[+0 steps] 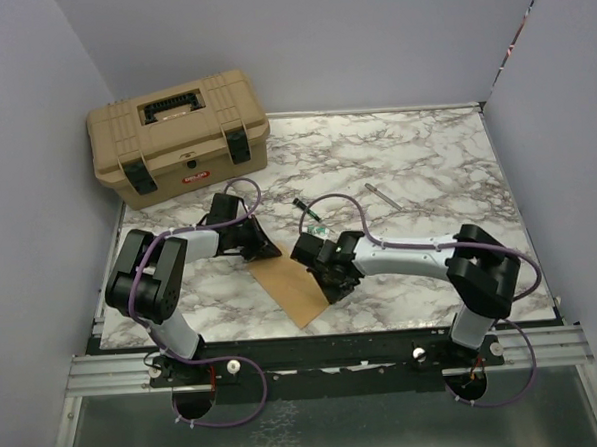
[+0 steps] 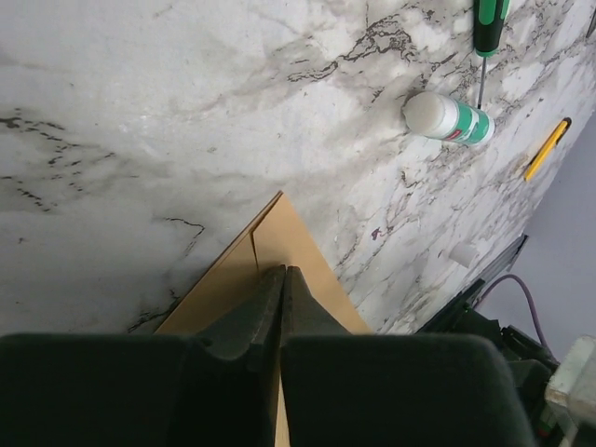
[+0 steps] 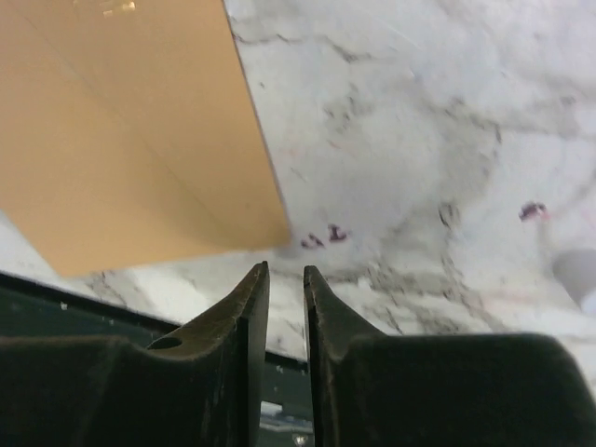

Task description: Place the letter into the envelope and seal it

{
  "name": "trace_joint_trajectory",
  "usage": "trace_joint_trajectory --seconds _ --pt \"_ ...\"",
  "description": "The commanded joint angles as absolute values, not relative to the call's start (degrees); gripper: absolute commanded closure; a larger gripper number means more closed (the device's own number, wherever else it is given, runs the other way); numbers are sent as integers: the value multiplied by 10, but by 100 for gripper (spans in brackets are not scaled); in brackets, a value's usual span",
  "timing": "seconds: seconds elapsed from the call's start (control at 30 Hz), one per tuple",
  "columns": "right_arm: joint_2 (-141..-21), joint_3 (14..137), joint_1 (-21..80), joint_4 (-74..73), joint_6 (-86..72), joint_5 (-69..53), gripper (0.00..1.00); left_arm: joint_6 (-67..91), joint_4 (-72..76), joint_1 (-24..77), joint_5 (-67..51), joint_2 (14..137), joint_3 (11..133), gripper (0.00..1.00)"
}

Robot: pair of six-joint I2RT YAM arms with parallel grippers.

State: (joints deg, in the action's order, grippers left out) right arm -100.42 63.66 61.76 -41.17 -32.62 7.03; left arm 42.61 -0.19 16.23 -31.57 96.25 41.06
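The kraft-brown envelope (image 1: 290,289) lies flat on the marble table near the front edge, between the two arms. My left gripper (image 1: 267,250) is shut, its tips resting on the envelope's far corner (image 2: 289,247), where a thin seam line shows. My right gripper (image 1: 334,285) hovers low over bare marble just off the envelope's right edge (image 3: 121,130). Its jaws stand almost together with only a thin slit between them and nothing in it (image 3: 282,270). The pale peach letter is not visible in any view.
A tan toolbox (image 1: 179,135) stands at the back left. Behind the envelope lie a white-and-green glue stick (image 2: 449,119), a green-handled screwdriver (image 2: 486,28), a yellow tool (image 2: 547,147) and a small white cap (image 2: 462,253). The metal rail (image 1: 325,352) runs along the front.
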Motion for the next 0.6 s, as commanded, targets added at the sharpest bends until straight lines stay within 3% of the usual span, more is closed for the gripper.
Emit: trace_joint_trajectory --seconds 0.0,0.23,0.33,0.43,0.57 --pt "-926 673 600 -502 -384 107 70 383 -49 164 -260 981 415 89" --pt "-863 691 559 -427 -398 189 50 352 -66 164 -285 916 446 48" --pt "-869 697 534 -391 -362 183 45 340 -80 165 -281 882 462 36" --pt "-880 697 473 -346 -314 90 45 324 -85 165 -281 846 471 27" --pt "-909 691 422 -268 -245 39 44 312 -88 164 -254 800 474 18"
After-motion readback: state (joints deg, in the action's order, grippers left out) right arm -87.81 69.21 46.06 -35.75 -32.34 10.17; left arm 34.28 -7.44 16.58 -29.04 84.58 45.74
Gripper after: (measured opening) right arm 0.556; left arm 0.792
